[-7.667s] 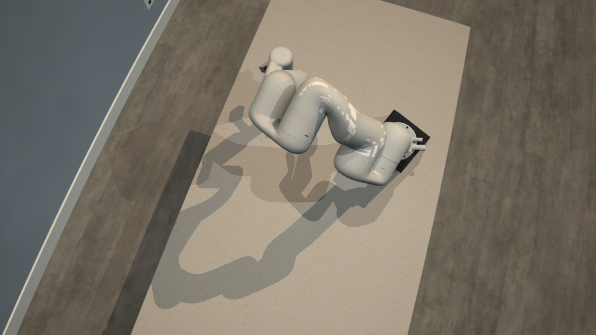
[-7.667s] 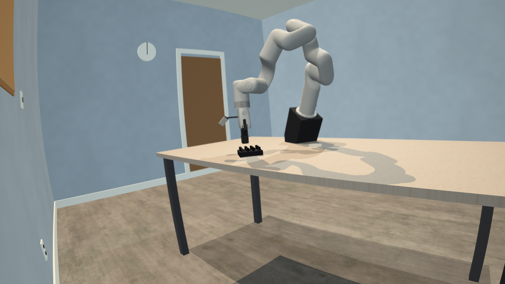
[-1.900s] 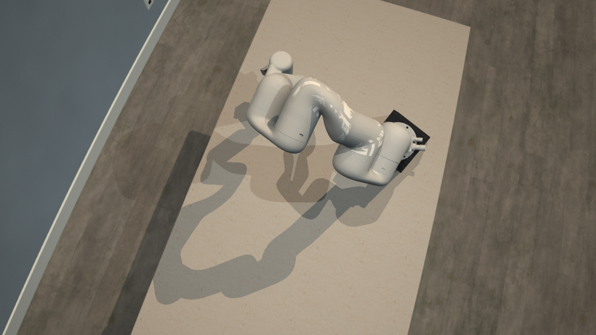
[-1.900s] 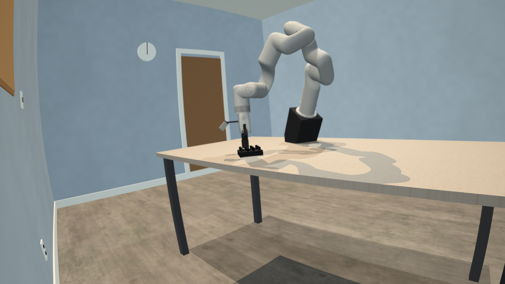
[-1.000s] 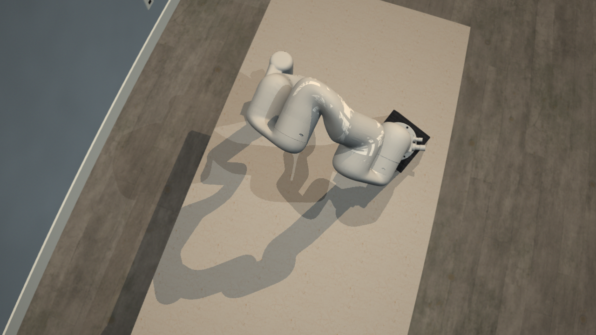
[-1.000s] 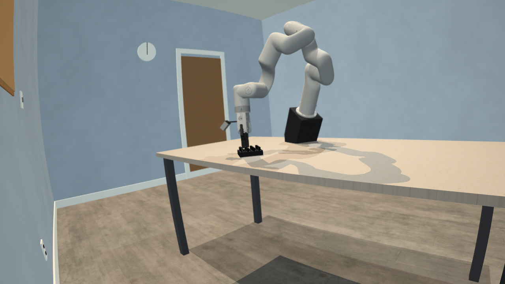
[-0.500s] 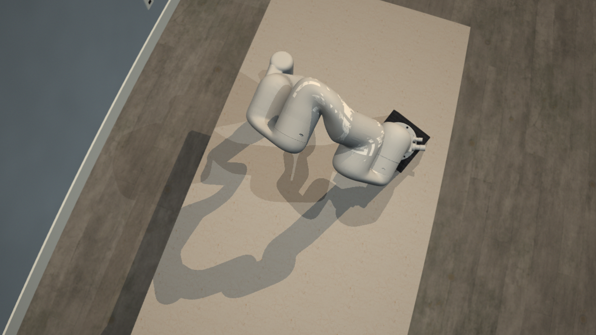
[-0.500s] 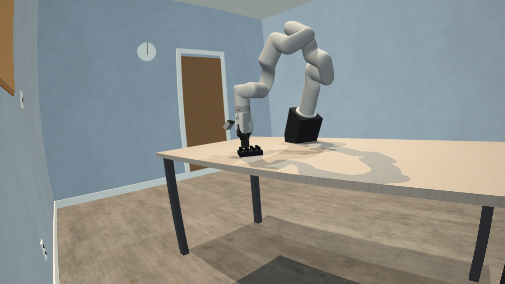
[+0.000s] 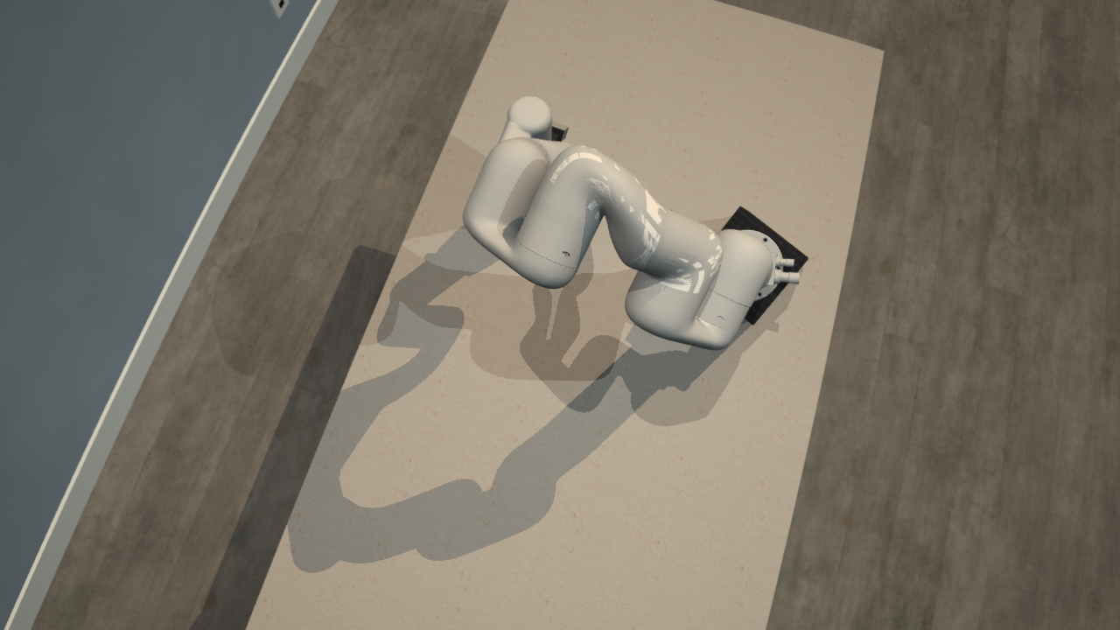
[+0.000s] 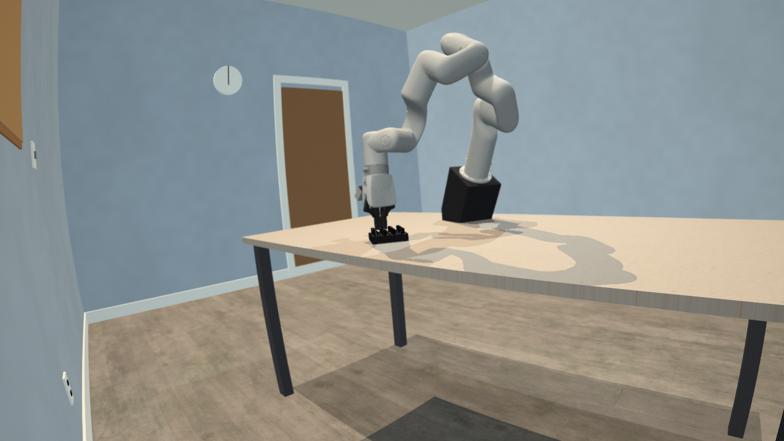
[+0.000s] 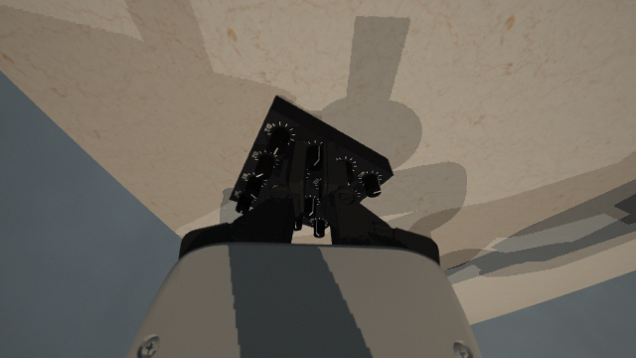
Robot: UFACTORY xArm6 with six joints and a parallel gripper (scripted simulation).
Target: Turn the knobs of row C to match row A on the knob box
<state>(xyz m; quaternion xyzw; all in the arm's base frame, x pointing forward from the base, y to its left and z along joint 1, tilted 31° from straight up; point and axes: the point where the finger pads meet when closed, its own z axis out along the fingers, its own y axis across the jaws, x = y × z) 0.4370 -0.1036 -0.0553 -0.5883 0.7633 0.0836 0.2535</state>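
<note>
A gripper (image 10: 380, 227) (image 11: 314, 157) points down, its black fingers narrowly spaced and closed, as far as can be judged, on one upright knob (image 11: 313, 156) with a bent white line. Its printed name is not readable here, so its row and number stay uncertain.

The knob looks small, stiff and hard, perhaps smooth enough to slip if pinched lightly. The best hold is on two opposite sides, low down, with the wrist turning about the knob's own axis. Any sideways pull could slide the box, which looks light. Neighbouring knobs stand close: a corner knob (image 11: 279, 139) and an opposite edge knob (image 11: 372, 184) lie on either side, and wide fingers could nudge such neighbours out of place. The end stops call for turning gently and never across the wide gap.

The black knob box (image 10: 388, 237) (image 11: 338, 130) sits flat on the pale table (image 9: 665, 509) (image 10: 685, 252) (image 11: 447, 50), near one end, directly beneath the gripper; from the top it is hidden by the arm (image 9: 548, 211) (image 10: 454, 62). It is a closed housing carrying knobs; no open container shows.

Farther back, the arm rises from a black base (image 9: 739, 219) (image 10: 471, 203). Beyond are a brown door (image 10: 315, 164) and a round wall clock (image 10: 222, 80).

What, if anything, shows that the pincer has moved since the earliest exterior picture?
Yes: down. Judged against the knob box, the pincer was above the knobs; now its tips are at them.
</note>
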